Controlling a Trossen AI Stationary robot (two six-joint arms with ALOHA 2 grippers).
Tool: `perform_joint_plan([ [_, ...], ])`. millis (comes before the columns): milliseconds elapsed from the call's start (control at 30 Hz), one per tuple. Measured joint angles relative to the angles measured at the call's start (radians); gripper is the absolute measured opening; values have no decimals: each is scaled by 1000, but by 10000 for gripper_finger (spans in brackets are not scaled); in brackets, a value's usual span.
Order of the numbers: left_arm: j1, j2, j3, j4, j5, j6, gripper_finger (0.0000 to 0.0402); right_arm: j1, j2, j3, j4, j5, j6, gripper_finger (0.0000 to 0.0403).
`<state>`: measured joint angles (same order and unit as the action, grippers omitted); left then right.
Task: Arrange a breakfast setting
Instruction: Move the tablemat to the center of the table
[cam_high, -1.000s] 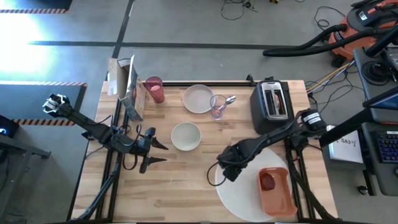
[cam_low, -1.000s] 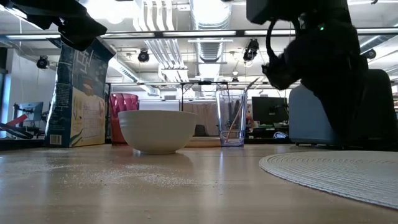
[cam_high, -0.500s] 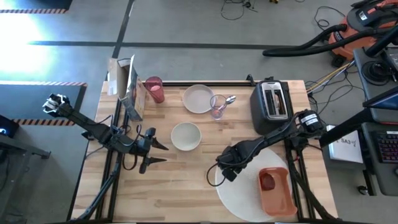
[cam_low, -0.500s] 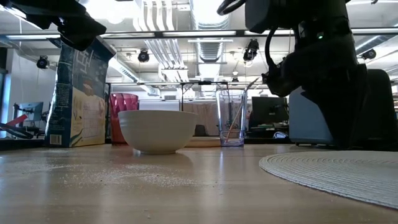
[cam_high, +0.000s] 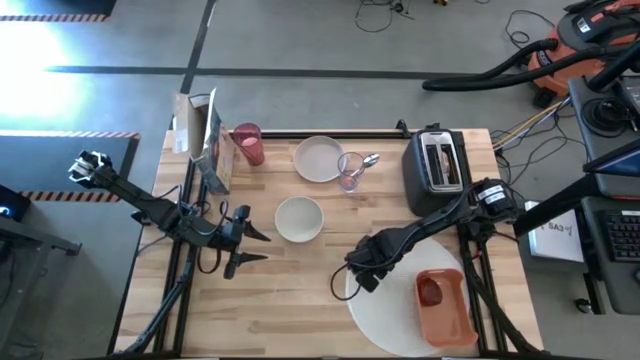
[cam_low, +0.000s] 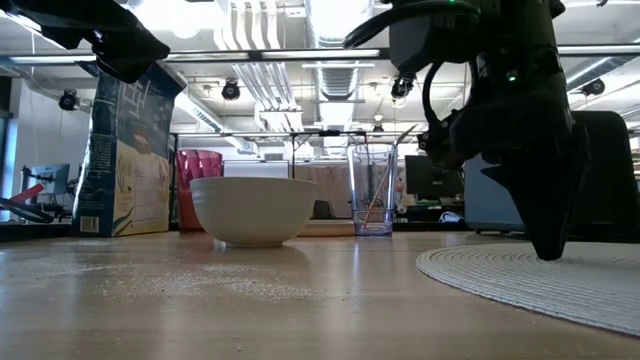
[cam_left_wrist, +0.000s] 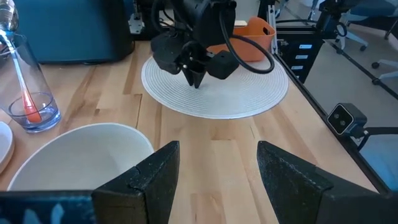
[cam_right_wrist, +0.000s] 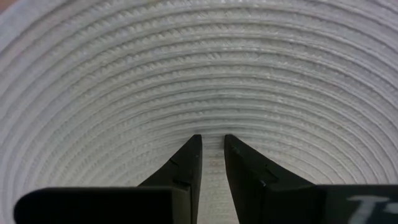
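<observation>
Right gripper down on the placemat edge

The white woven placemat (cam_high: 385, 305) lies at the table's near right; the right gripper (cam_right_wrist: 211, 163) has just dropped onto its rim, fingers narrowed, probably pinching to drag. Left gripper (cam_left_wrist: 214, 171) waits open by the white bowl (cam_high: 299, 218).

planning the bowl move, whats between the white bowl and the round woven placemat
Only bare wooden tabletop separates white bowl from round white woven placemat, shown in the high view.

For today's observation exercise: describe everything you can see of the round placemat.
The placemat is a large white round mat woven in concentric ribbed rings, lying flat at the table's front right, its edge close to the table's edge. An orange tray rests on its right part. The right gripper points down at its left edge, fingers nearly together.
</observation>
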<state>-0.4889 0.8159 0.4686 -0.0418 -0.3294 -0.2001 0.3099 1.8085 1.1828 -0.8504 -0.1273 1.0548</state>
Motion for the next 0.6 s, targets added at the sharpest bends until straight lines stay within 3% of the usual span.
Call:
perform_joint_plan([
  [600, 0, 0, 0, 4, 0, 1, 199, -96, 28, 54, 163, 146, -321, 59],
])
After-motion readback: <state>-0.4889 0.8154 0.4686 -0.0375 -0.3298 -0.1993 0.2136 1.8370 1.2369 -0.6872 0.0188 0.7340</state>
